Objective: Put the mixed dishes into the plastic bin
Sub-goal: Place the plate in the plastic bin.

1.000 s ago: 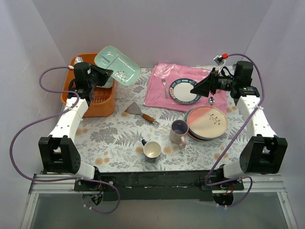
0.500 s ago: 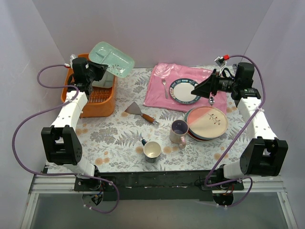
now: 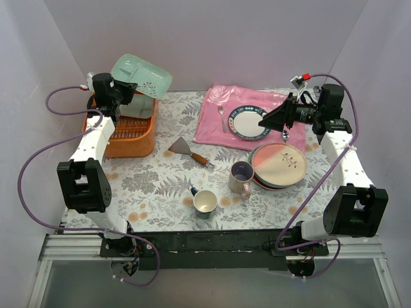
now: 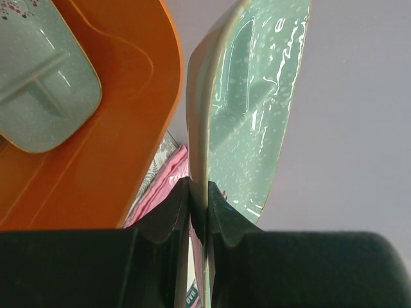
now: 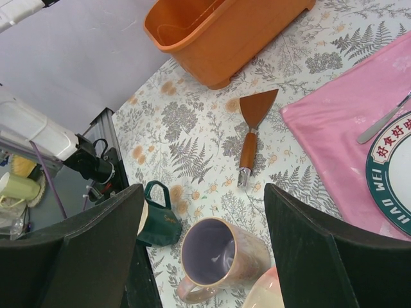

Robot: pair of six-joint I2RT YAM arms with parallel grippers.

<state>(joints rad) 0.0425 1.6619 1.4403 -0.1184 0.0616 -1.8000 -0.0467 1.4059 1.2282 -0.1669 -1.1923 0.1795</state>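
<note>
My left gripper (image 3: 125,92) is shut on the rim of the mint-green tray-plate (image 3: 142,76), holding it tilted over the far end of the orange plastic bin (image 3: 131,138). The left wrist view shows the plate's edge (image 4: 247,109) pinched between the fingers, above the bin's wall (image 4: 128,128). A pale divided dish (image 4: 45,96) lies inside the bin. My right gripper (image 3: 266,120) hangs open over the pink cloth, holding nothing. Nearer the table's front stand the lilac mug (image 5: 221,256) and, on a stack, the pink plate (image 3: 280,165).
A blue-rimmed white plate (image 3: 247,122) and a spoon (image 3: 221,115) lie on the pink cloth (image 3: 215,128). A wooden-handled spatula (image 3: 191,151) lies mid-table. A dark green mug with a cream inside (image 3: 205,201) stands near the front. Walls close in the left, back and right.
My left arm has carried the mint-green tray-plate left and back, from beside the bin's right edge to over the bin. The right arm has not moved.
</note>
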